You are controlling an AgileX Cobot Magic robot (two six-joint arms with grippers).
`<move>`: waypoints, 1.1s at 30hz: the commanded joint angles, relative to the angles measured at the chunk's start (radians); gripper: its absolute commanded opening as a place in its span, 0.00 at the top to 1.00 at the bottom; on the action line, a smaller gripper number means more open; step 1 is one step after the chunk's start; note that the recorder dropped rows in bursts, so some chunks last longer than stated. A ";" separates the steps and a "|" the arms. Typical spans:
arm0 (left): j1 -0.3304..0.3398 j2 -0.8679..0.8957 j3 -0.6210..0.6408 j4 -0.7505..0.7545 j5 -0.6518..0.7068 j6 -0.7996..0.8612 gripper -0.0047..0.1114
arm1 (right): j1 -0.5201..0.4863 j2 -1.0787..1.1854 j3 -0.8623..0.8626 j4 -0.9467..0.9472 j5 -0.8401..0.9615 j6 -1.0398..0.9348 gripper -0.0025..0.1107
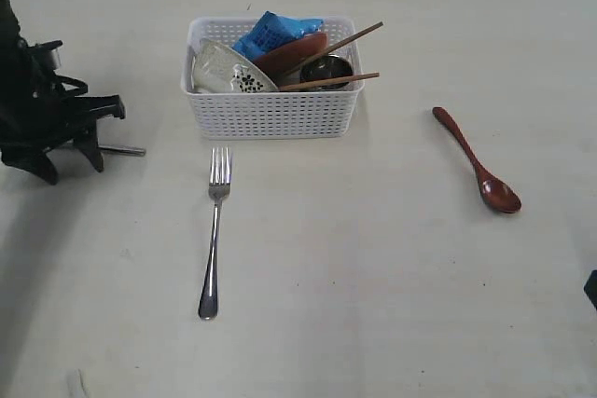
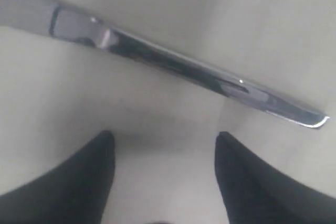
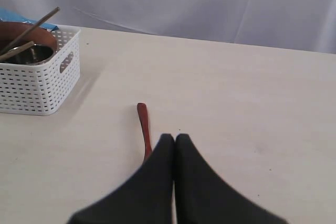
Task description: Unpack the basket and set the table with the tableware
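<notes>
Basket: white lattice plastic basket on pale beige tabletop
Left claw: spread wide, empty, beside steel knife left of basket
Right claw: closed, empty, above dark red wooden spoon right of basket

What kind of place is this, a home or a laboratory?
Probably a robot test bench, not a home: a plain beige table, a grey cloth backdrop, and a black robot arm beside the staged white basket.

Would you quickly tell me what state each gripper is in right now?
Left gripper: open, holding nothing, close to the slim shiny steel knife.
Right gripper: shut, holding nothing.
</notes>
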 commanded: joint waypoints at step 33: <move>-0.003 -0.029 0.110 -0.034 -0.253 -0.481 0.49 | -0.007 -0.005 0.003 0.000 0.008 0.006 0.98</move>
